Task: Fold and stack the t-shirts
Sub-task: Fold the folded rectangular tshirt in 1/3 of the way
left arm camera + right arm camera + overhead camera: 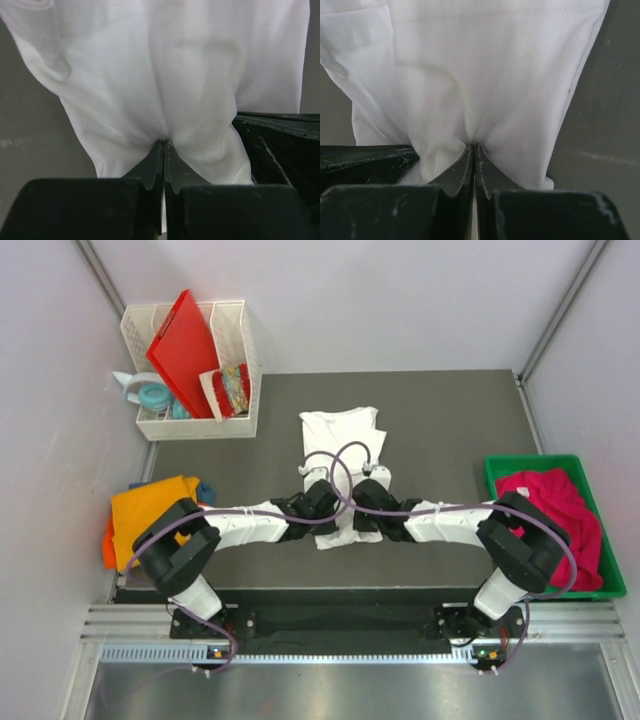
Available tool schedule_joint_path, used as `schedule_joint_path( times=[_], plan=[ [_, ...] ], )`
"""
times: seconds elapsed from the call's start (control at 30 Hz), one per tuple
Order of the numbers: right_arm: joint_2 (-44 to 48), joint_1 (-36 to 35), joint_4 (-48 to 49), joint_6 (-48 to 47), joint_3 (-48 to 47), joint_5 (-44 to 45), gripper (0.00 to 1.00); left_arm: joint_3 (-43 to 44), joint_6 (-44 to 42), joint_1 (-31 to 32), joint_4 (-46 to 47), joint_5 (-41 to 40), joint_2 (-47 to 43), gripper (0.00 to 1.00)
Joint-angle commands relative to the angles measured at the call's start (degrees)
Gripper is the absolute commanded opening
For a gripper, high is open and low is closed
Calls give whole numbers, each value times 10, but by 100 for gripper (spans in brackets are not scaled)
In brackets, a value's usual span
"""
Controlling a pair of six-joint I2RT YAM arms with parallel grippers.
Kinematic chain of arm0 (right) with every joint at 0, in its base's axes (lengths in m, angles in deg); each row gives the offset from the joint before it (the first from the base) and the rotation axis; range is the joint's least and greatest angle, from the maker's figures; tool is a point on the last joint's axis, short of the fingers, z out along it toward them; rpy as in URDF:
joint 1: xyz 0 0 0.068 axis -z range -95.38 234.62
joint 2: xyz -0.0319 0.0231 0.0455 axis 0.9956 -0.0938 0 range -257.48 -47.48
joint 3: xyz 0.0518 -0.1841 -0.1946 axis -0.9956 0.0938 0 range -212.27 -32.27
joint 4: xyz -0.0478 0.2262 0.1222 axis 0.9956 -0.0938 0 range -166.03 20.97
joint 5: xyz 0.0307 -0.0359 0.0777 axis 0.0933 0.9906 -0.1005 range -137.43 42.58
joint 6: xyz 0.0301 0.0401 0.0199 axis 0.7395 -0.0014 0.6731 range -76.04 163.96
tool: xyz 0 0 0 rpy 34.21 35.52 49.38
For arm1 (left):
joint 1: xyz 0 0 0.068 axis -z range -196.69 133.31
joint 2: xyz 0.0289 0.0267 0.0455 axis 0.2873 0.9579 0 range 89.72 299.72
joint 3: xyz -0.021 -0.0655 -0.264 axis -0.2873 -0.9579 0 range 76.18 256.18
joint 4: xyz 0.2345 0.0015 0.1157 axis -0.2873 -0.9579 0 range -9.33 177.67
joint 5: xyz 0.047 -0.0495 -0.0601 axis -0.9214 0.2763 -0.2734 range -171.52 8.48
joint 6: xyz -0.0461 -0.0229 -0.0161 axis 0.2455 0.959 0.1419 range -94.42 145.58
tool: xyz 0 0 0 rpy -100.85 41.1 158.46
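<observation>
A white t-shirt [340, 435] lies on the dark mat [450, 430] in the middle, partly folded lengthwise. Both arms reach in over its near end, side by side. My left gripper [322, 502] is shut on a pinch of the white cloth, which bunches at the fingertips in the left wrist view [165, 143]. My right gripper [368, 502] is likewise shut on the white t-shirt [485, 75], puckering it at the tips [473, 146]. An orange t-shirt [150, 512] lies at the mat's left edge over a bit of blue cloth [206, 490]. A magenta-pink t-shirt [555, 510] fills the green bin.
The green bin [497, 470] stands at the right edge of the mat. A white divider basket [235, 370] at the back left holds a red plastic board [183, 350] and small items. Tape rolls [152, 395] lie inside it. Grey walls close in both sides.
</observation>
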Motion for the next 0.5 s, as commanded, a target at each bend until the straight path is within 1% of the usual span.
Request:
schedule_joint_path(
  times=[0.0,0.13,0.27,0.3,0.33,0.47],
  plan=[
    [13,-67,-139,56,74,-46,0,-61,45,57,-153,18,-40,0],
    [57,-91,-168,89,98,-23,0,-94,96,85,-206,-16,-103,0],
    [103,-92,-204,109,119,-6,0,-116,126,90,-254,-54,-169,0],
    [108,-91,-209,110,121,-5,0,-120,130,90,-274,-62,-174,0],
    [114,-91,-213,112,123,-4,0,-120,135,90,-280,-74,-180,0],
    [127,-96,-214,112,131,-8,0,-120,137,90,-294,-82,-176,0]
  ],
)
